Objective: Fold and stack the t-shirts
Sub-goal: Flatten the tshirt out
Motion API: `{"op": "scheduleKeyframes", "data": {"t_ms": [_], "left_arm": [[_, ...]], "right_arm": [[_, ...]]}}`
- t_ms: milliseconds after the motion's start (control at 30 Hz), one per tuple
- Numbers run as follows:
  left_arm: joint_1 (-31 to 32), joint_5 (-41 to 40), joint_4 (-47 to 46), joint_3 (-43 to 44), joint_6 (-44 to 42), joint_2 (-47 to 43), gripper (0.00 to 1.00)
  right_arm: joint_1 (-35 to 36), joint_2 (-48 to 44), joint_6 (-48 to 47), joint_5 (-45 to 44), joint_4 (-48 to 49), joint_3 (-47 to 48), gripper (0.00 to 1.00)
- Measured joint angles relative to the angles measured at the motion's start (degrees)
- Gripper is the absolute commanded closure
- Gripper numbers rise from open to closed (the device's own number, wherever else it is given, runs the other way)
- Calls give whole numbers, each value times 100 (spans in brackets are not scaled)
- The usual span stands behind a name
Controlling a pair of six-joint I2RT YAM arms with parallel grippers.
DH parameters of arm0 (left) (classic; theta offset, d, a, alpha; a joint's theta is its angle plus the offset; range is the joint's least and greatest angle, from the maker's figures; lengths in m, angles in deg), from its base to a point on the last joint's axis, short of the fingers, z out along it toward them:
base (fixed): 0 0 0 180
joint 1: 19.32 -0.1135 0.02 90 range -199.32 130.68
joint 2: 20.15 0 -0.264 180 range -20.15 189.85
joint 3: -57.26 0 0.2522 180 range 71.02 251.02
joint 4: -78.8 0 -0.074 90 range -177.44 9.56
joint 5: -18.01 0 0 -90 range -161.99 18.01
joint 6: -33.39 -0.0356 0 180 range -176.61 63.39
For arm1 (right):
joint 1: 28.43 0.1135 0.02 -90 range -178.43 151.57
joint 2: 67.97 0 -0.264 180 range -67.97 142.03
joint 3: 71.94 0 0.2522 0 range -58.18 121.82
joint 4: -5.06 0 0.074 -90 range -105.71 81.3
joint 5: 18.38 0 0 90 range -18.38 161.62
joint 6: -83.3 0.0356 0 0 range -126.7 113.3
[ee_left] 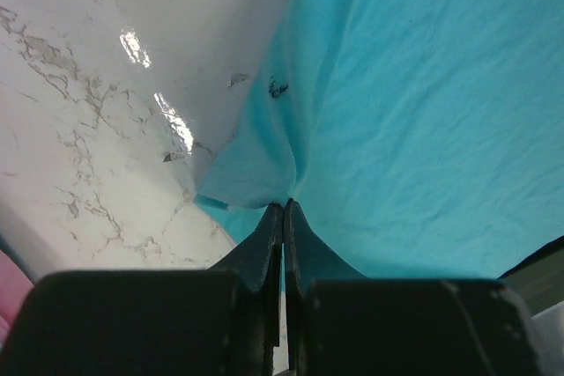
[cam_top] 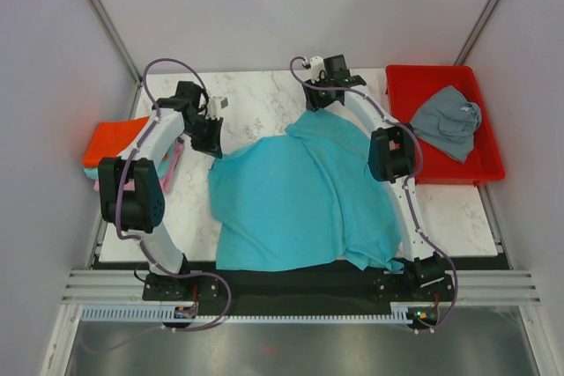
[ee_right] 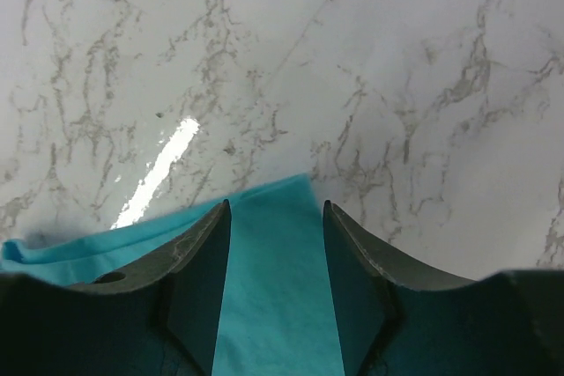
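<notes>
Spread t-shirt lies mid-frame on the table, reaching its lower edge. Upper right, 1 crumpled t-shirt sits in the tray. Far left, folded stack at table's edge.

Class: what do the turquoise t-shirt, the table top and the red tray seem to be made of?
Turquoise t-shirt: soft matt cloth, probably cotton; it creases and drapes. Table top: glossy marble or marble-look laminate; grey veins, bright glare. Red tray: rigid smooth plastic, seemingly; straight raised walls, even colour.

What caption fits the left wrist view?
Left hand shut on the turquoise shirt at its edge, above the marble table.
</notes>
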Motion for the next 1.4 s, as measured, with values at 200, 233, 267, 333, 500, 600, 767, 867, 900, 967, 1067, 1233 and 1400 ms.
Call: {"op": "scheduleKeyframes", "data": {"t_ms": [200, 233, 267, 333, 500, 600, 767, 867, 900, 967, 1067, 1233, 1400], "left_arm": [[0, 0, -4, -17, 0, -68, 98], [0, 0, -4, -17, 0, -76, 98], [0, 0, -2, -20, 0, -85, 98], [0, 0, 11, -24, 0, -107, 98], [0, 0, 20, -68, 0, -136, 98], [0, 0, 17, -68, 0, -136, 98], [0, 15, 17, -68, 2, -136, 98], [0, 70, 17, -68, 2, -136, 98], [0, 85, 15, -68, 2, -136, 98], [0, 92, 15, -68, 7, -136, 98], [0, 98, 15, -68, 13, -136, 98], [0, 118, 15, -61, 15, -131, 98], [0, 131, 13, -61, 17, -131, 98]], "right_arm": [[39, 0, 162, 122, 321, 44, 46], [33, 0, 179, 122, 348, 44, 45], [33, 0, 192, 122, 369, 44, 45], [28, 0, 216, 118, 426, 44, 45], [17, 0, 249, 111, 487, 50, 45], [17, 0, 251, 79, 527, 50, 44], [17, 0, 249, -9, 555, 42, 44], [17, 0, 249, -70, 557, 20, 44], [17, 0, 249, -81, 553, 13, 44], [17, 0, 251, -101, 555, -15, 44], [17, 0, 249, -127, 551, -72, 44], [17, 0, 258, -192, 551, -184, 44], [17, 2, 308, -229, 533, -225, 52]]}}
